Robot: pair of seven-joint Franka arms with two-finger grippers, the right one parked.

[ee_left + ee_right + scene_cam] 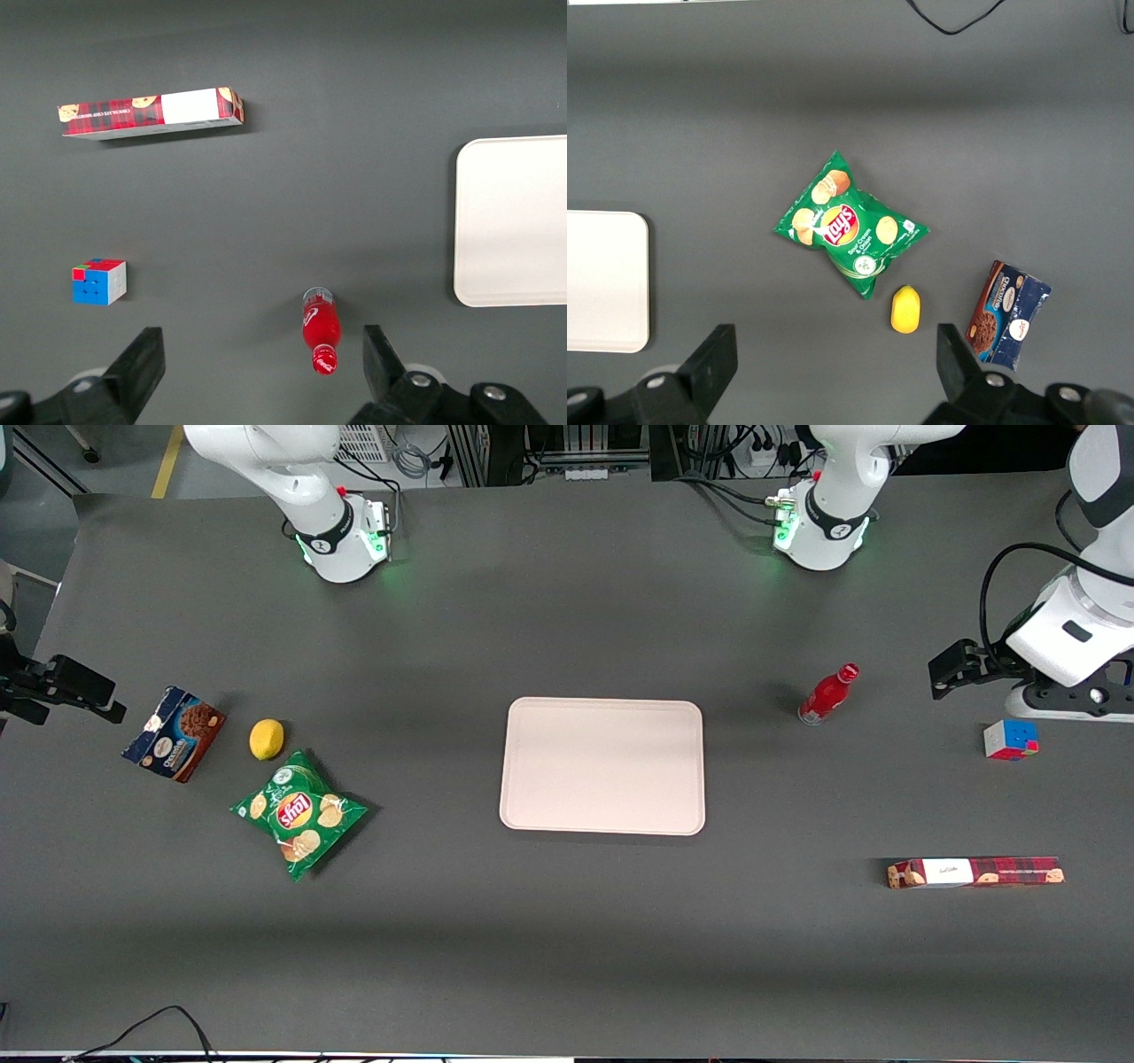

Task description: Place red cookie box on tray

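Dark grey matte tabletop under even lab light, cables and rack gear along the edge by the arm bases. Left-arm gripper (pixel 261 367) parked high toward the working arm's end of the table, fingers spread wide and holding nothing. Directly below it, between the two fingers in the wrist view, a red bottle (pixel 321 329) standing upright; just beside that, a colour cube (pixel 98 282). Farther out from the gripper, nearer the front camera, the red cookie box (pixel 974 872) flat on the table, long side running along the table's length, white label panel up, well apart from cube and bottle. Off sideways, toward the table's middle, the tray (pixel 602 766), bare.

Step in hand, by the look of it: the reach for the carton, not yet begun. Best done by travelling over the cube rather than through it, turning the wrist so the fingers straddle the slim width, not the length, and descending near the middle of the box for balance. Grip likely to suit a light squeeze, cardboard being easy to crush
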